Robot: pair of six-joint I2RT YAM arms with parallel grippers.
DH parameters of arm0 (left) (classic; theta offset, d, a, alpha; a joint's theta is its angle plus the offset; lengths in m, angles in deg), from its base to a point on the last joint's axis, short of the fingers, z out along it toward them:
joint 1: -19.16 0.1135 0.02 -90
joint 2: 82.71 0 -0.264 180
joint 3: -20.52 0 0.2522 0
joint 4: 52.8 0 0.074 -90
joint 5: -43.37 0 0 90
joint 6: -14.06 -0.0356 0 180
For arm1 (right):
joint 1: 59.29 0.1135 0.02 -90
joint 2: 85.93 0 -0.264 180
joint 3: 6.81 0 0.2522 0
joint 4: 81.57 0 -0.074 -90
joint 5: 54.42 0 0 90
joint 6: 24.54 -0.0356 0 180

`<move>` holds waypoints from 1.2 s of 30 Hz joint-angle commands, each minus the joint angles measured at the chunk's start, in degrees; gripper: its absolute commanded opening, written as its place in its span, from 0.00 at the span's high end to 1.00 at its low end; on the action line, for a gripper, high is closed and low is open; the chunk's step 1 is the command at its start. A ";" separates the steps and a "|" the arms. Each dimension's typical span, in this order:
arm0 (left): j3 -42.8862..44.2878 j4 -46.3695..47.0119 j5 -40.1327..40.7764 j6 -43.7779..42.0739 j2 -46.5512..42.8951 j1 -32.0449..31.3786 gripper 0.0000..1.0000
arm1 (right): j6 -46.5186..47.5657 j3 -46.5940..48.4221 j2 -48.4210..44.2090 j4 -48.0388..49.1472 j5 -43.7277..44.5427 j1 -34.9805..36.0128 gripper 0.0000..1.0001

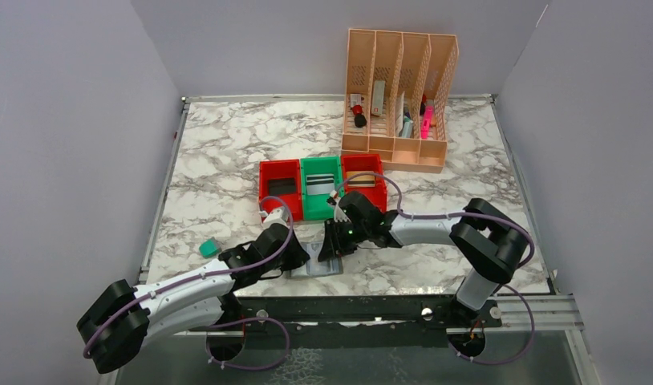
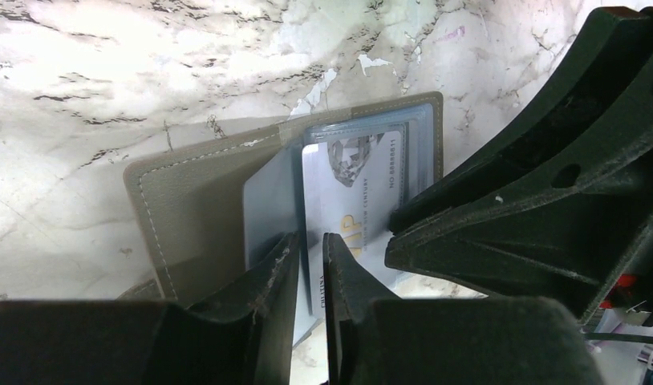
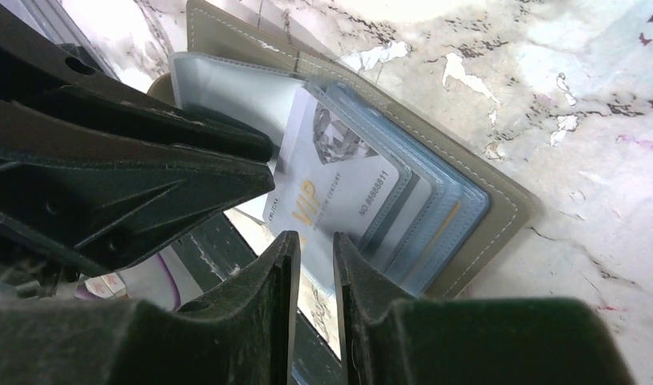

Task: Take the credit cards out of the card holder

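Only wrist views show the VIP-lettered card [image 3: 331, 188].

Grey card holder [image 2: 195, 200] lies open, silver VIP card [image 2: 351, 184] seemingly half out.

card holder [image 1: 317, 271] mostly covered from above; silver card [image 2: 351, 192] lower end behind left gripper [image 2: 310, 241].

On the silver-grey card [image 3: 331, 188] sticking out of the card holder [image 3: 500, 212] I read "VIP" in gold letters. Along its far edge ran the number "NO.8888811". A fine line of print beside the gold letters ended in "CENTURY"; the words before it were too small for me. The left wrist view gave the same number and word. Tiny lettering at the card's near corner stayed illegible.
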 commanded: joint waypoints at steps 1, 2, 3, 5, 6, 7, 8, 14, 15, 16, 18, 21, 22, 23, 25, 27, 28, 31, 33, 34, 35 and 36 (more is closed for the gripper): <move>0.01 2.33 -1.49 -0.23 -0.59 0.28 0.76 | -1.17 -0.87 0.83 -6.66 7.96 0.11 0.73; -0.44 3.32 -2.06 -0.06 -0.50 0.39 0.75 | -1.63 -1.32 0.76 -6.58 8.21 0.11 0.75; -0.78 4.29 -2.82 0.12 -0.29 0.36 0.73 | -2.12 -1.81 0.75 -6.49 8.40 0.07 0.76; -1.62 5.85 -4.34 0.84 0.38 0.50 0.72 | -3.19 -2.95 0.68 -5.59 8.47 0.11 0.78; -2.13 6.33 -4.72 1.42 0.82 0.49 0.72 | -3.64 -3.48 0.86 -5.21 8.52 0.11 0.78; -2.64 6.71 -4.94 2.10 1.28 0.49 0.72 | -4.09 -3.90 1.08 -5.00 8.56 0.11 0.79; -3.26 6.90 -5.12 2.77 1.60 0.51 0.72 | -4.48 -4.22 1.29 -4.90 8.56 0.11 0.79; -7.36 5.61 -3.44 7.10 -0.22 0.84 0.71 | -6.30 -6.13 1.44 -4.18 9.53 0.11 0.81; -7.92 4.97 -2.66 7.60 -1.30 0.88 0.69 | -6.39 -6.29 1.35 -4.18 9.76 0.11 0.82; -8.42 4.25 -1.86 7.94 -2.56 0.87 0.66 | -6.51 -6.39 1.29 -4.23 10.01 0.11 0.82; -8.75 1.93 -0.16 8.27 -5.29 0.97 0.60 | -6.64 -6.58 1.11 -4.47 10.54 0.11 0.81; -8.30 -2.08 2.18 7.89 -8.32 0.93 0.54 | -6.87 -6.63 0.86 -4.55 11.02 0.11 0.82; -8.33 -2.43 2.42 7.59 -8.65 0.95 0.53 | -6.88 -6.64 0.84 -4.37 11.02 0.11 0.82; -8.55 -2.26 2.37 7.52 -8.72 0.97 0.53 | -6.95 -6.67 0.81 -4.24 10.95 0.09 0.82; -9.16 -0.03 1.18 7.13 -8.13 0.94 0.53 | -7.02 -6.73 0.96 -3.68 10.56 0.11 0.82; -10.32 4.46 -1.19 6.93 -6.78 0.98 0.54 | -7.09 -6.90 1.12 -3.13 10.01 0.11 0.82; -11.12 6.63 -2.57 7.11 -5.77 0.95 0.54 | -7.28 -7.05 1.17 -2.86 9.85 0.11 0.82; -12.26 10.46 -4.39 8.21 -2.54 0.95 0.57 | -7.57 -7.30 1.16 -2.60 9.75 0.11 0.82; -12.88 11.59 -4.75 8.96 -1.02 1.01 0.59 | -7.95 -7.70 0.89 -2.40 9.87 0.11 0.82; -13.50 12.23 -4.88 9.44 -0.60 0.98 0.59 | -8.06 -7.91 0.79 -2.22 9.92 0.10 0.82; -14.07 12.73 -4.94 9.91 -0.43 1.04 0.60 | -8.23 -8.08 0.75 -2.05 9.96 0.11 0.82; -14.38 13.00 -4.83 10.45 -0.38 1.06 0.60 | -8.30 -8.20 0.67 -1.88 9.97 0.11 0.82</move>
